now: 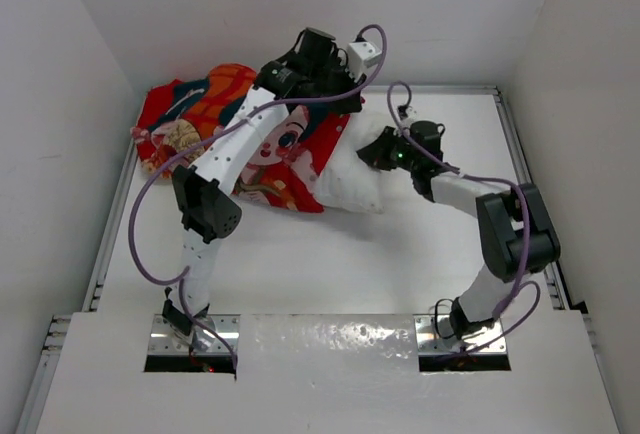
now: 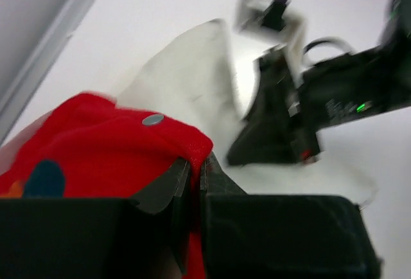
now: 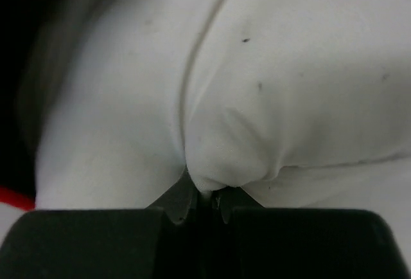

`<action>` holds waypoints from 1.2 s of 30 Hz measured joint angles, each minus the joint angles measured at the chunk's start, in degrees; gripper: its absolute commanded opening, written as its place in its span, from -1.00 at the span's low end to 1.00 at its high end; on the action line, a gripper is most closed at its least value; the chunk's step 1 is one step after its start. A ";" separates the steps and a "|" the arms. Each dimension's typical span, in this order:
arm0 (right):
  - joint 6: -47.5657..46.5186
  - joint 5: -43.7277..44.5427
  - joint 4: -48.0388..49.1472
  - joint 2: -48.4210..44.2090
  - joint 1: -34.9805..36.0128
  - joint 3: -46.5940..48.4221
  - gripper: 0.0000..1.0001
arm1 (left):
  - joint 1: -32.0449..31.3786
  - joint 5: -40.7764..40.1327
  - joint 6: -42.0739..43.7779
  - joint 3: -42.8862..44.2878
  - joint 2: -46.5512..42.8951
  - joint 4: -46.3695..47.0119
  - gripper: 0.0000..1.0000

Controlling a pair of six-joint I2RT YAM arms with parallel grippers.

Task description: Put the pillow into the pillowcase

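My left claw [image 2: 192,166] is pinched shut on the hem of the pillowcase [image 2: 109,137]: a fold of red cloth runs down between the two dark fingers, with hardly any gap. My right claw [image 3: 205,197] is closed as well, its tips nipping a small tuck of the pillow [image 3: 289,67]. The white fabric puckers into creases that fan out from the bite.

From above, the pillow [image 1: 352,189] lies on the white table [image 1: 330,264] towards the far side, about midway between my two arms. Only its right end shows bare. The rest lies under the pillowcase [image 1: 200,104], which spreads leftward and bunches up against the rail at the far left corner. The printed faces and orange lattice face up there.

My left arm reaches diagonally across the red cloth to its right-hand edge, where the red gives way to white. My right claw [image 1: 385,149] comes in from the right and meets the bare white end.

In my left wrist view the pillow [image 2: 186,73] rises just behind the red hem. My right claw [image 2: 276,134] sits close beyond it as a blurred dark shape against the white.
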 measured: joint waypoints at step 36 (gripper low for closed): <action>-19.12 33.75 -4.83 -4.96 21.90 5.42 0.67 | 8.66 -0.15 6.47 -20.33 -20.87 -7.41 0.99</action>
